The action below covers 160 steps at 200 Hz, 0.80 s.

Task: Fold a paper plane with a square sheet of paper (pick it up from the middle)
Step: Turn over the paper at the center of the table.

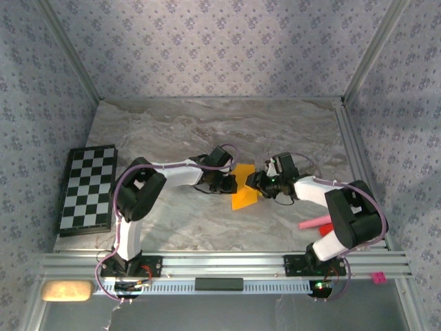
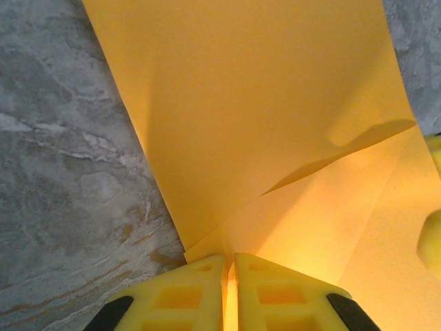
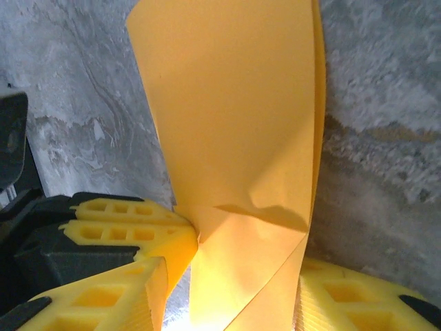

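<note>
left end effector [image 2: 229, 265] pinching paper [image 2: 262, 103], right end effector [image 3: 233, 279] parted, pink stick [image 1: 313, 223] nearby

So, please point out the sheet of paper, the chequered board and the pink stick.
sheet of paper [image 1: 244, 196], top view, its lower flat part
chequered board [image 1: 88, 187], top view, its centre
pink stick [image 1: 311, 223], top view, its middle

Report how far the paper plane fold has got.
Done: the thin orange-yellow square sheet of paper is doubled over on itself, the bend soft, not creased flat. In hand: the left gripper is shut on its edge; the right gripper stands open with the sheet between its fingers. Left: sharp creases and the pointed dart shape, neither visible yet.
</note>
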Available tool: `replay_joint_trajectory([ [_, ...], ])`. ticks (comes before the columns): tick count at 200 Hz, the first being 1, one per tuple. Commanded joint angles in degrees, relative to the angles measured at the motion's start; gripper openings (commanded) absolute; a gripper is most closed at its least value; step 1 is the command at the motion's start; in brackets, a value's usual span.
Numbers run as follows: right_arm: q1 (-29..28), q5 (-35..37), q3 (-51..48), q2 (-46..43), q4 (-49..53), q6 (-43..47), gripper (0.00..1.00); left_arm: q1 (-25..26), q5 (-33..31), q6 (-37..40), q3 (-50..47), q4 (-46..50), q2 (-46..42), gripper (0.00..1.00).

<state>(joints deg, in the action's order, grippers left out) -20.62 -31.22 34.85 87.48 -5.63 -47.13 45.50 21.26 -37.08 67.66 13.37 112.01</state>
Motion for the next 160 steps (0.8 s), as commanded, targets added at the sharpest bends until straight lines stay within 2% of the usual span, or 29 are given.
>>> replay_joint_trajectory([
  [1, 0.7, -2.4, -0.7, 1.5, -3.0, -0.2, 0.47, 0.6, -0.3, -0.2, -0.9, 1.9, 0.2, 0.14],
  [35, 1.3, -2.9, -1.3, 3.5, -5.3, -1.6, 0.43, 0.6, -0.3, -0.3, -0.9, 1.8, 0.2, 0.14],
  [160, 3.0, -3.8, -2.8, 6.1, -9.8, -2.4, 0.14, 0.5, 0.2, -1.6, -0.9, 0.0, -2.6, 0.17],
])
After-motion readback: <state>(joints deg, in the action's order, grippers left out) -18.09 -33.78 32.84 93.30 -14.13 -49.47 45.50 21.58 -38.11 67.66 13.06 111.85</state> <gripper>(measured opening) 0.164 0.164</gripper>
